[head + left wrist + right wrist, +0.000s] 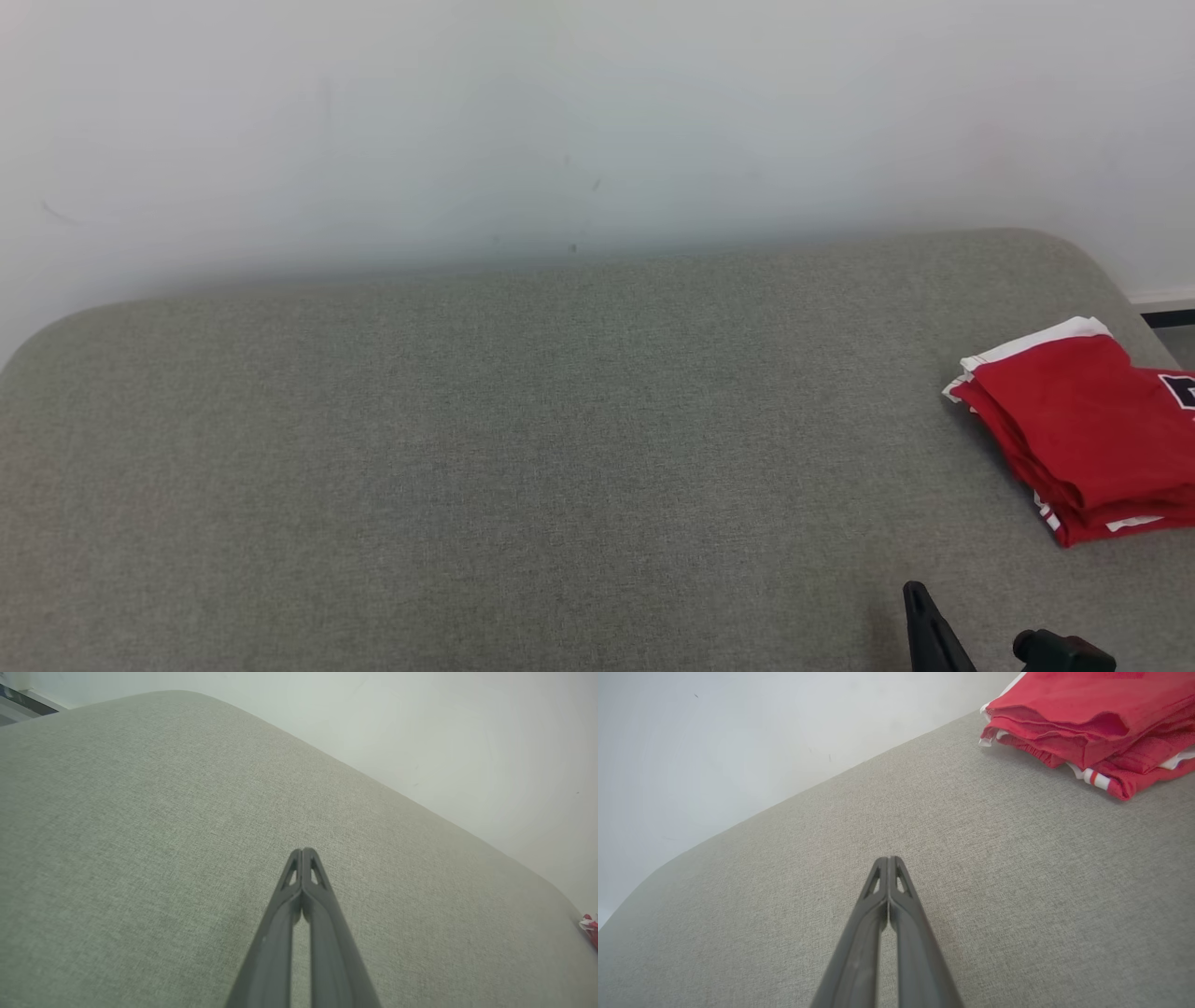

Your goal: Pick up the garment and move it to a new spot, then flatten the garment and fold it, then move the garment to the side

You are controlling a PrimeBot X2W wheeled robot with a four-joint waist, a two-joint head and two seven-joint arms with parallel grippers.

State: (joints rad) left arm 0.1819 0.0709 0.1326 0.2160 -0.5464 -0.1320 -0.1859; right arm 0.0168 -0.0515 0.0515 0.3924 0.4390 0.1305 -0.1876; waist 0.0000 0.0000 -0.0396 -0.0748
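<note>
A red garment [1083, 429] with white trim lies folded in a thick stack at the right edge of the grey-green cushion [523, 448]. The right wrist view has the garment [1092, 718] at its upper right. My right gripper [888, 859] is shut with nothing in it, hovering over bare fabric well short of the stack; its dark tip [917, 594] pokes up at the head view's bottom right. My left gripper [302, 851] is shut and empty over the cushion, far from the garment, of which a red sliver [589, 926] peeks in at the right edge.
A pale wall [560, 121] runs behind the cushion's back edge. The cushion's rounded corners fall away at the far left and far right. A strip of skirting and dark floor [1167, 313] lies beyond the right corner.
</note>
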